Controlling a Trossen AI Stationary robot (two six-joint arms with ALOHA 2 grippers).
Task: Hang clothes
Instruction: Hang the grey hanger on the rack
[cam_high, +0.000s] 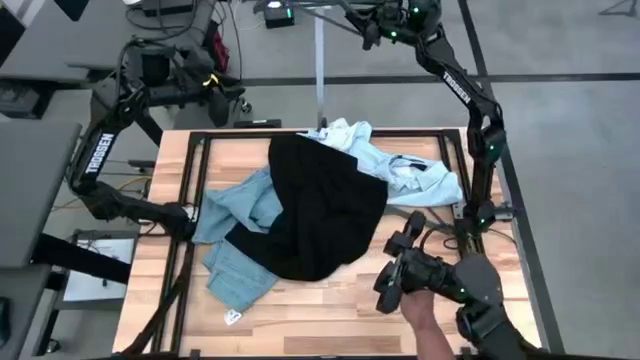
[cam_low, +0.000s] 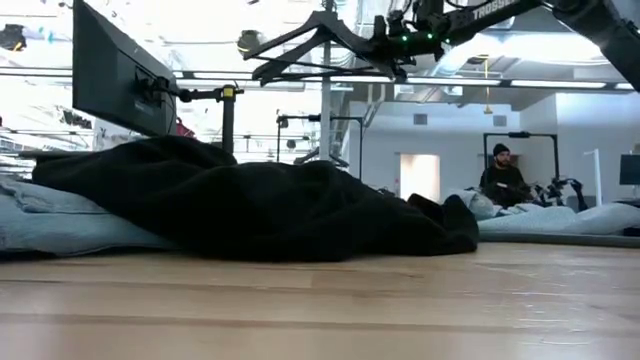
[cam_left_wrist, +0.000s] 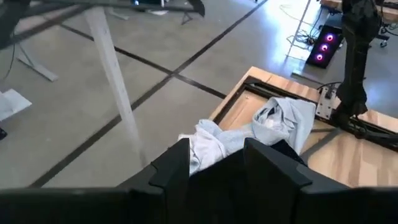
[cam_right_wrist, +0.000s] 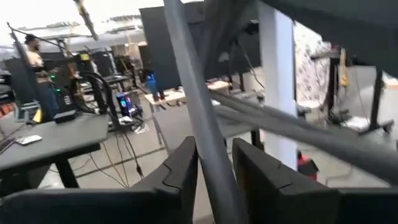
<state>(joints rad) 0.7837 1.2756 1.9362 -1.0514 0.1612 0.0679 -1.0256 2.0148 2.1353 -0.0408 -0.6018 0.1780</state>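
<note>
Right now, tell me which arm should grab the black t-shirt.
Left. Its end effector is open and empty, while the right end effector is shut on the black hanger, held high, so it probably cannot take the black t-shirt.

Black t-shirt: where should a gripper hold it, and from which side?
Probably the near edge of the black t-shirt, coming down from above. There it lies flat on the table alone, so a pinch would take only it; elsewhere it overlaps the jeans and pale shirt.

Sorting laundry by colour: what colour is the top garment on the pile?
Black t-shirt, clearest in the high view.
</note>
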